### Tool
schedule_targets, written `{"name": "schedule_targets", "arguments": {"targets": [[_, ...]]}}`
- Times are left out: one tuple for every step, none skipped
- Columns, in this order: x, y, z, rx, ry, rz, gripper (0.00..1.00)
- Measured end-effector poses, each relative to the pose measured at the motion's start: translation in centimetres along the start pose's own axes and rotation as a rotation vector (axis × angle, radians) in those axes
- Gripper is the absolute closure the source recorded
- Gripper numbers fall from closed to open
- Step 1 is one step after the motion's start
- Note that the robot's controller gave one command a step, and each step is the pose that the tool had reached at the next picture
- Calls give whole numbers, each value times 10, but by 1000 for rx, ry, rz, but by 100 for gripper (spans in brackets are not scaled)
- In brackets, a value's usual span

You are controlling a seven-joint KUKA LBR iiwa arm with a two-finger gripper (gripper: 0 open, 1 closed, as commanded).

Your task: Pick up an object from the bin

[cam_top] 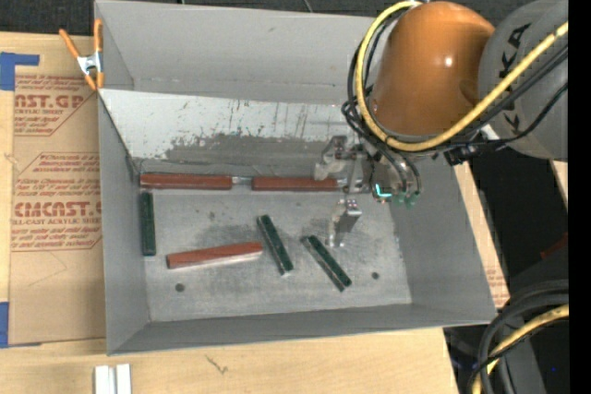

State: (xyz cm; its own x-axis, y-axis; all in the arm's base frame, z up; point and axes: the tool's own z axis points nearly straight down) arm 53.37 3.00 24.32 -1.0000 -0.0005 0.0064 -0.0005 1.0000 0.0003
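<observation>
My gripper [340, 190] hangs low in the right half of the bin, its two silver fingers apart and open. One finger [330, 161] is by the back wall, the other finger [348, 220] nearer the front. The right end of a red-brown bar [294, 185] lying along the back wall reaches in between them; I cannot tell whether they touch it. A dark green bar [327, 262] lies slanted just in front of the nearer finger. A second dark green bar [275, 244] lies to its left.
Another red-brown bar [185, 182] lies along the back wall at the left. A third red-brown bar [214, 256] rests on the floor at the front left. A dark green bar [147, 223] stands along the left wall. The arm's orange cover and cables hang over the bin's right side.
</observation>
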Motion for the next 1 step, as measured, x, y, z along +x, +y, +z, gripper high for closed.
{"name": "schedule_targets", "arguments": {"targets": [[-1,0,-4,0,-8,0,0]]}}
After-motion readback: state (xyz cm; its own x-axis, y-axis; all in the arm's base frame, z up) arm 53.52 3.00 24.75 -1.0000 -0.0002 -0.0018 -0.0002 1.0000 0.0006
